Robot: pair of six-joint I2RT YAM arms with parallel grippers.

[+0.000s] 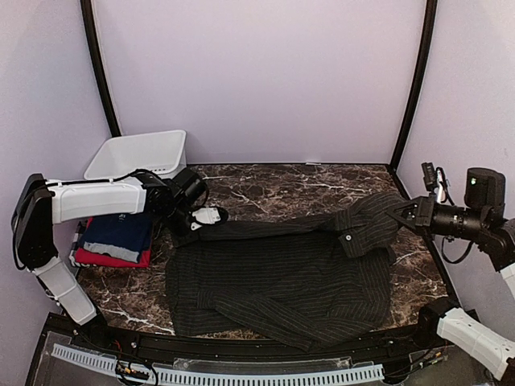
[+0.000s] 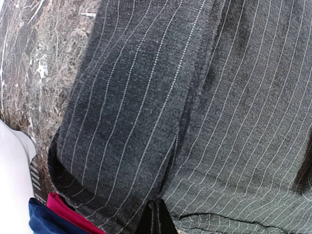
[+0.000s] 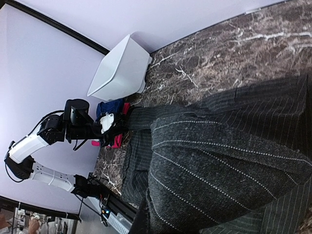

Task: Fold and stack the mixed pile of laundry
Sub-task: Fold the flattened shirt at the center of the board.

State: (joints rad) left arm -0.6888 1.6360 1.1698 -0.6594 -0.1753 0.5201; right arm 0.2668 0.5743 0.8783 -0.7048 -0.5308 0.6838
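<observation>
The dark charcoal pinstriped shirt lies spread across the marble table, its top edge stretched between my two grippers. My left gripper is shut on the shirt's upper left edge. In the left wrist view its closed fingertips pinch a fold of the pinstriped cloth. My right gripper is shut on the shirt's upper right part, which is bunched and raised there. That cloth covers the lower right of the right wrist view and hides most of the fingers. A folded navy T-shirt lies on a red T-shirt at the left.
A white plastic bin stands at the back left corner, behind the left arm. Purple walls close in the table on three sides. The table's black front edge runs just under the shirt's hem.
</observation>
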